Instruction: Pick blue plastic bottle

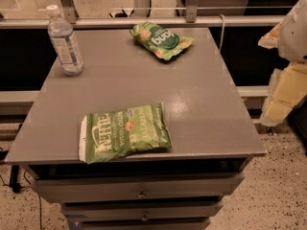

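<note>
Blue plastic bottle [64, 42] upright, far-left table [201, 104] corner, gripper [287, 85] well apart, right

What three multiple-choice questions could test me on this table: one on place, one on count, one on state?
1. Where is the blue plastic bottle? A. back left corner of the table B. front edge C. floor
2. How many green snack bags? A. one B. two C. three
3. The bottle is: A. upright, capped B. tipped over C. uncapped
A: it stands back left, far from the gripper off the table's right side. B: one bag at the back, one in front. A: white cap on top.
</note>
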